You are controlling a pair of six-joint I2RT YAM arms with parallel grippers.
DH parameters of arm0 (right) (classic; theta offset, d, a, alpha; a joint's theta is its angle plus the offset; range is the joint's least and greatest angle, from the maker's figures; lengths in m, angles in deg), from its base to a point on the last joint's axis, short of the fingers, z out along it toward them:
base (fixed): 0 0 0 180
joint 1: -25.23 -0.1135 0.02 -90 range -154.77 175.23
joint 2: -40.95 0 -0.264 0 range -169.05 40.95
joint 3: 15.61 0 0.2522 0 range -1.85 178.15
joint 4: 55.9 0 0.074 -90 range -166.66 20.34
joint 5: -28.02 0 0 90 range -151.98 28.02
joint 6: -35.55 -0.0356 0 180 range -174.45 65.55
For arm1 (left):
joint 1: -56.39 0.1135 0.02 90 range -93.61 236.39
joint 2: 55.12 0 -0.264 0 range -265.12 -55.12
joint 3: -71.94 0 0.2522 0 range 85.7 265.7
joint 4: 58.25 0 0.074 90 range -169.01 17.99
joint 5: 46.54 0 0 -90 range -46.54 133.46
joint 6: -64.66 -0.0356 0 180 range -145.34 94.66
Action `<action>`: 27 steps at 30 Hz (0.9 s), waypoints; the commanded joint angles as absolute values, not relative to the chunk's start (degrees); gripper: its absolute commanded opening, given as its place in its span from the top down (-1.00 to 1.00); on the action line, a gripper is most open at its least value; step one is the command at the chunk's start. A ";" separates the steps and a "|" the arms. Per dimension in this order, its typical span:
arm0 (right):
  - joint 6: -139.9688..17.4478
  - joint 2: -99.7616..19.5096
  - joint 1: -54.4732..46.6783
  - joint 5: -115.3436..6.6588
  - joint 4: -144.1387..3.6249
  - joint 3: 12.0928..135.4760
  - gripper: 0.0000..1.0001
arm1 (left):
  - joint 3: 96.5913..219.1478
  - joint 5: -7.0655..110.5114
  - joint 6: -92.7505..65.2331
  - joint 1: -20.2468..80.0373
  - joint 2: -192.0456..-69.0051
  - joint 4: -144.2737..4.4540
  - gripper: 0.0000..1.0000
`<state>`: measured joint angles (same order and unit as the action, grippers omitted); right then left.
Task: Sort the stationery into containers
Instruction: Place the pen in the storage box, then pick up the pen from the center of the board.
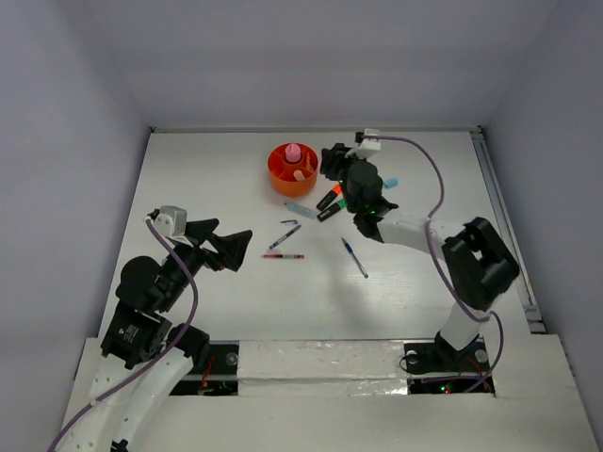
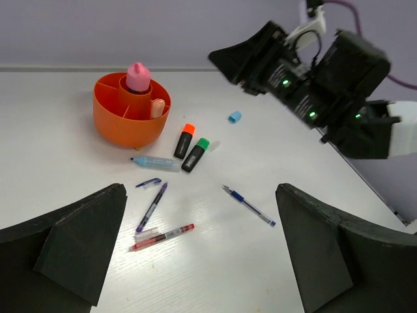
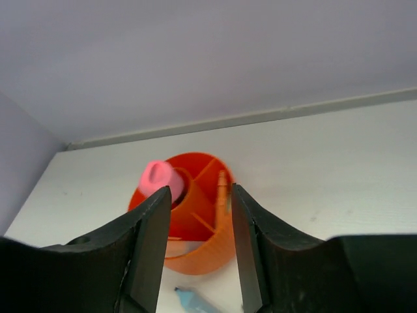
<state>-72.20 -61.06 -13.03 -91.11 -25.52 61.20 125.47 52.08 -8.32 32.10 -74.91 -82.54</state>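
Evidently the step in hand is a drop-off: the right end effector [image 3: 199,195] hangs close by the cup [image 2: 111,124], jaws parted with nothing between them, while a pink bottle [image 2: 137,77] and a peach marker [image 2: 157,107] sit inside. The left end effector [image 1: 240,250] hovers wide open and empty near the red pen [image 2: 163,237]. The next move (a judgement only) calls for backing off and grasping the orange marker [image 2: 185,140] or green marker [image 2: 195,154] lying on the desk [image 2: 65,176] just beside the cup.
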 commanded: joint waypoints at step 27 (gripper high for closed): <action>-80.11 -62.66 15.30 -61.30 -73.53 65.64 -0.49 | 124.99 56.38 -8.29 35.04 -77.44 -78.87 -0.98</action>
<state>-80.18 -61.70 15.34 -66.13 -72.82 61.02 125.45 55.38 -8.32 34.75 -77.03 -81.66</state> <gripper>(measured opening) 0.773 0.990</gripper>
